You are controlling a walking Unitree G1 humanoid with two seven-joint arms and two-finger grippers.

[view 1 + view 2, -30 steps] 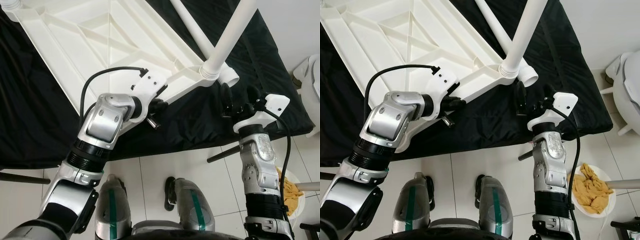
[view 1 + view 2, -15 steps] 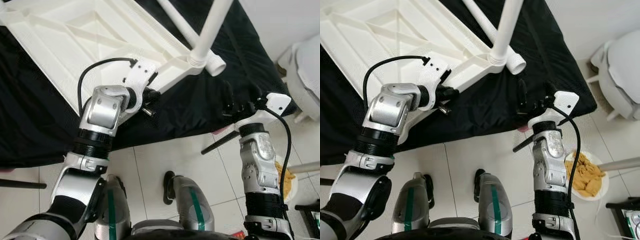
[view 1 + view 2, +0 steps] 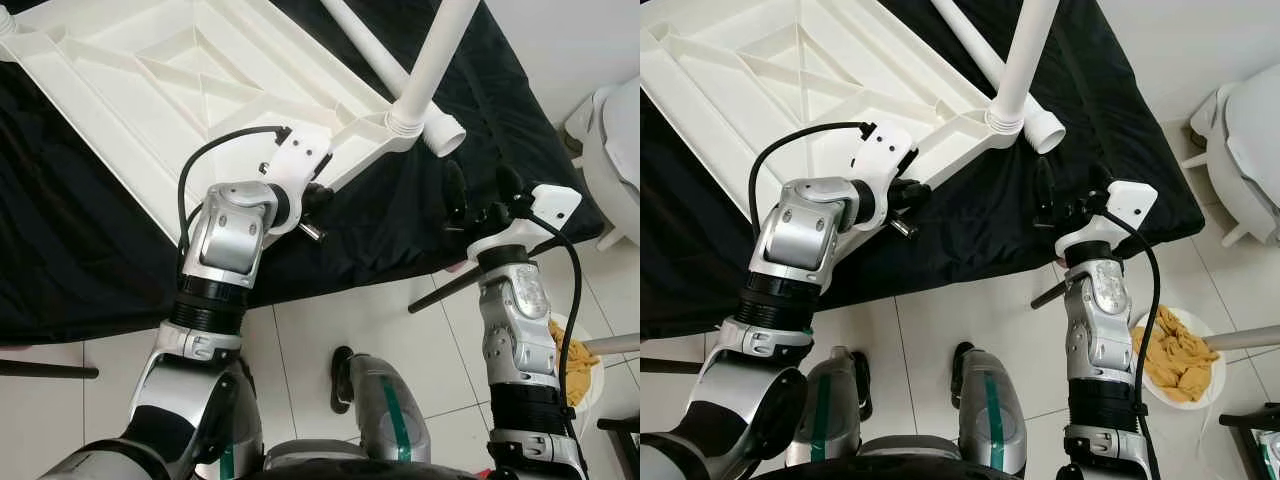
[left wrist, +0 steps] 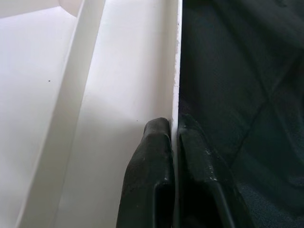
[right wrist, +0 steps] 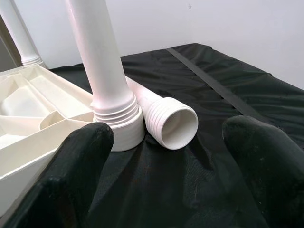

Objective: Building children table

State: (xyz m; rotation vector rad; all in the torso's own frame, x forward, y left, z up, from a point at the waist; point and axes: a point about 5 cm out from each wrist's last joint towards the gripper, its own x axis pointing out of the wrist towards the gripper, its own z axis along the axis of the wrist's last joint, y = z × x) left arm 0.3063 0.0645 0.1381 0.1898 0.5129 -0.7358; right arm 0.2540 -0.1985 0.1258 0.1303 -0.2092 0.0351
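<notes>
Upside down, the white plastic tabletop (image 3: 170,90) lies on a black cloth (image 3: 80,250) with its ribbed underside up, its long axis running from the far left toward the near right corner. One white leg (image 3: 440,55) stands fitted in that near corner socket and rises out of the picture's top. A second, loose leg (image 3: 400,70) lies on the cloth behind it, open ribbed end toward the robot; its far end is cut off. The left hand (image 3: 312,205) sits at the tabletop's near edge. The right hand (image 3: 478,195) hovers over the cloth near the corner, fingers spread, touching nothing. A bowl of yellow stuff (image 3: 1175,360) is on the tiled floor (image 3: 930,320), at the right.

From the left wrist, the two black fingers (image 4: 152,175) are pinched onto the thin white rim (image 4: 175,95) of the tabletop, one on each side.

From the right wrist, the wide-apart fingers (image 5: 71,175) frame the upright leg's threaded collar (image 5: 116,118) and the loose leg's open end (image 5: 178,123), just beside each other.
</notes>
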